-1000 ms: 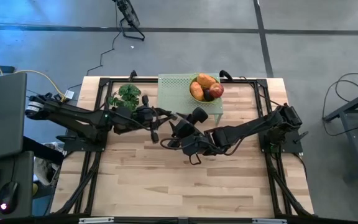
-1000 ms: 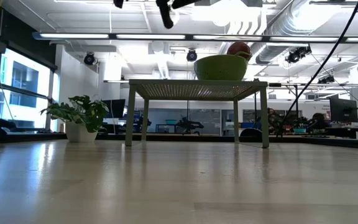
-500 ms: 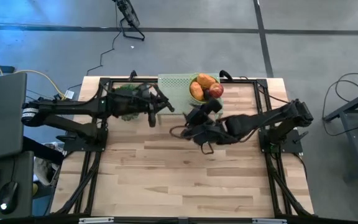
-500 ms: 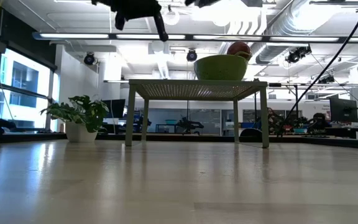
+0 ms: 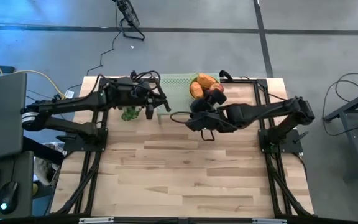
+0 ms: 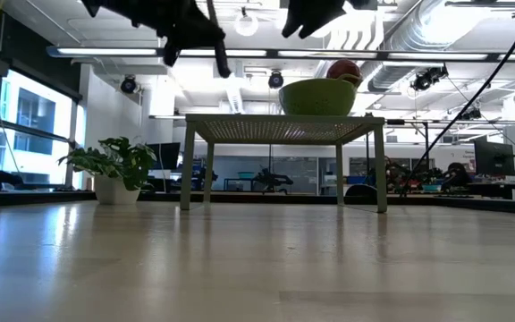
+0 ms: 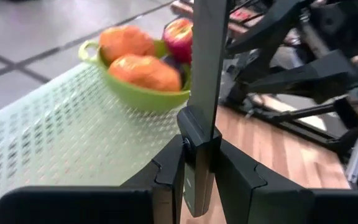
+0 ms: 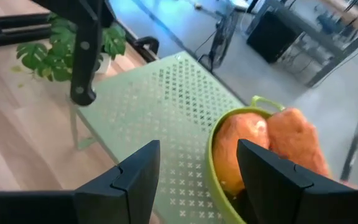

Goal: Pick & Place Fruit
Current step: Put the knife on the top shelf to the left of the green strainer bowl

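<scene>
no readable text anywhere

The pale wooden plank surface [image 5: 185, 174] looks smooth with a soft sheen. The light green perforated metal stand [image 8: 166, 118] is matt; the lime-green plastic bowl [image 7: 148, 94] glossy.

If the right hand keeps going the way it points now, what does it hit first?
Most likely the green bowl with the orange fruit on the green perforated table; the open right hand frames its rim. Depth is unclear.

Two orange oblong fruits [image 8: 272, 149] lay in a green bowl [image 8: 219, 180] on a perforated green stand [image 8: 166, 118] (black-handled knife [image 8: 86, 56] and leafy plant [image 8: 55, 53] beyond), right gripper [image 8: 197, 168] parted above.
</scene>
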You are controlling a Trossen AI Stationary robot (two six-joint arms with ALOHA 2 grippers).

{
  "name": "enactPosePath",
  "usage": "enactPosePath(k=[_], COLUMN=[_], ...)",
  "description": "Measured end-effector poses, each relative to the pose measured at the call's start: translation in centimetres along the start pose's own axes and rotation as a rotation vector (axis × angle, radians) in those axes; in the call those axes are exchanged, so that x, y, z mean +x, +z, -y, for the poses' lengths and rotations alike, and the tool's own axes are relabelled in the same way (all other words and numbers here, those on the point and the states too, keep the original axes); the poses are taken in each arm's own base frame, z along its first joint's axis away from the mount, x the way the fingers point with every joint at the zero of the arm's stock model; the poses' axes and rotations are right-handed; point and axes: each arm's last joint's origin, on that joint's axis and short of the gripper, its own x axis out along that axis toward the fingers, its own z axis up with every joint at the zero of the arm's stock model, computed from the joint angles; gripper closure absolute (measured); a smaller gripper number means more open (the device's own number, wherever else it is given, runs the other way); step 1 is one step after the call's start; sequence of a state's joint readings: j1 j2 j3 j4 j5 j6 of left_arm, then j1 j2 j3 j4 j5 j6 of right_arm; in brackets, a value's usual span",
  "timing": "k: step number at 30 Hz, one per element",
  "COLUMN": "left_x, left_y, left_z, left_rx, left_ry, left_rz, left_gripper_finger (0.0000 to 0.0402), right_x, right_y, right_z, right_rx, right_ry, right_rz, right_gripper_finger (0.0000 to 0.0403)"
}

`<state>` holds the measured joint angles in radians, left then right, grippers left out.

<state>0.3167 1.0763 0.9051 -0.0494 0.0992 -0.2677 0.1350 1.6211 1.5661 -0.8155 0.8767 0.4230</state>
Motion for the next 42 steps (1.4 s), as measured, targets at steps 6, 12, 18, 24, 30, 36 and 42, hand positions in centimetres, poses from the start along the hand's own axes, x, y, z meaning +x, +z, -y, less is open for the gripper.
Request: enactPosePath(k=[6,12,18,24,30,36,42], left_x=[0.0,-0.2,-1.1,-0.3,1.4,2.6,3.5], left_y=[-0.1,0.4,2.2,4.3,5.3,5.9,6.1], left_z=[-1.1,-2.6,-4.2,-4.8,-5.8,-6.0,-6.2], left_rx=[-0.119,-0.278,-0.374,-0.417,-0.480,-0.506,-0.571], left_ry=[0.032,-0.009,0.039,0.032,0.067,0.056,0.016], left_rz=[-0.025,-0.033,-0.010,-0.092,-0.261,-0.357,-0.389], left_gripper_finger=[0.0335,0.0335,0.0335,0.0335,0.0335,0.0335,0.0335], right_x=[0.4,0.4,0.4,0.4,0.4,0.4,0.3], right_y=[0.0,-0.1,-0.2,-0.3,-0.5,-1.0,-1.5], right_z=[0.3,0.4,0.4,0.4,0.5,0.8,1.1], right_rx=[0.003,-0.008,-0.012,-0.026,-0.040,-0.063,-0.066], right_ry=[0.009,0.009,0.021,0.015,0.010,-0.009,-0.033], right_rz=[-0.017,-0.033,-0.043,-0.055,-0.066,-0.106,-0.147], right_gripper_finger=[0.0197,0.0197,0.0197,0.0197,0.0197,0.0197,0.0197])
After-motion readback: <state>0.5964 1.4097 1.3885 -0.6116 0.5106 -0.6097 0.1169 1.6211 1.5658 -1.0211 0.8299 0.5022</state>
